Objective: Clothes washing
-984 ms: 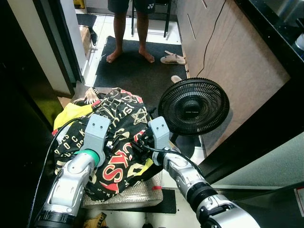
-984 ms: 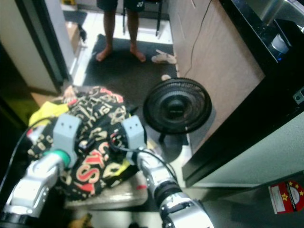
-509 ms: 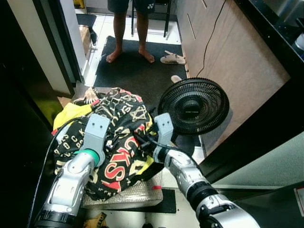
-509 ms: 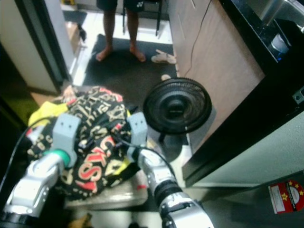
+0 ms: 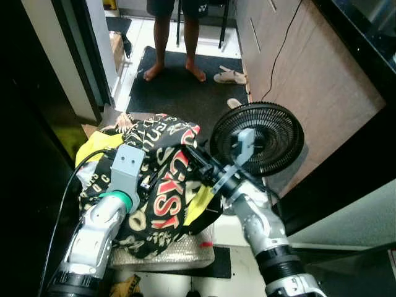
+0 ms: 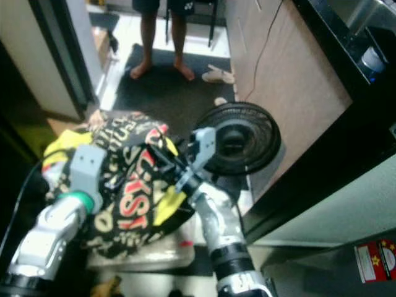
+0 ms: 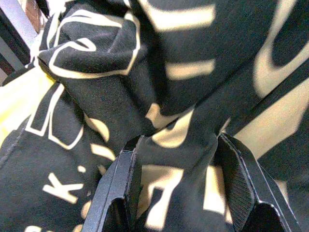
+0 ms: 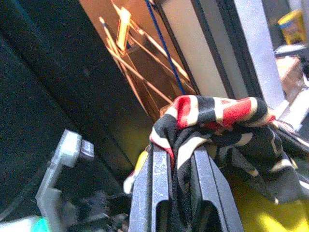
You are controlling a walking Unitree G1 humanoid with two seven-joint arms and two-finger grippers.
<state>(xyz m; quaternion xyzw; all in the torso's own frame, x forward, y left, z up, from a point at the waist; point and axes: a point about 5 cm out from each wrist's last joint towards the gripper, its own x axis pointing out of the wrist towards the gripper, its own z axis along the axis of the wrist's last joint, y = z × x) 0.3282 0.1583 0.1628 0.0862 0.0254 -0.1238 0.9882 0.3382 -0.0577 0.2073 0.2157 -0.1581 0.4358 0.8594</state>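
Nearest: pale bubble-wrap-covered pad (image 5: pixel 167 255) on the floor, carrying the pile of clothes.

Black garment with cream and red lettering (image 5: pixel 158 185) sits heaped on the pad; yellow cloth (image 5: pixel 99 147) shows under it at the far left edge and again as a flap near the right arm.

Left hand (image 7: pixel 186 191): buried in the heap. Wrist view shows the 2 black fingers (image 7: pixel 120 188) apart with a fold of the black printed fabric bunched between them; I cannot tell if they actually pinch it. Judgement: it holds down or gathers the near side of the pile.

Right hand (image 5: pixel 195 158): raised above the heap, fingers together on a ridge of the same garment, red-and-cream edge pinched between them in the wrist view. Fabric drapes down from the pinch, so the grip carries its weight. Judgement: lifting 1 piece off the pile for washing.

Just beyond: black round floor fan (image 5: pixel 258 137), close to the right arm, a snag risk.

Farther: dark mat (image 5: pixel 179 86) with a person's bare feet (image 5: pixel 174 71), and sandals (image 5: pixel 230 77) beside the wooden cabinet (image 5: pixel 297 80).
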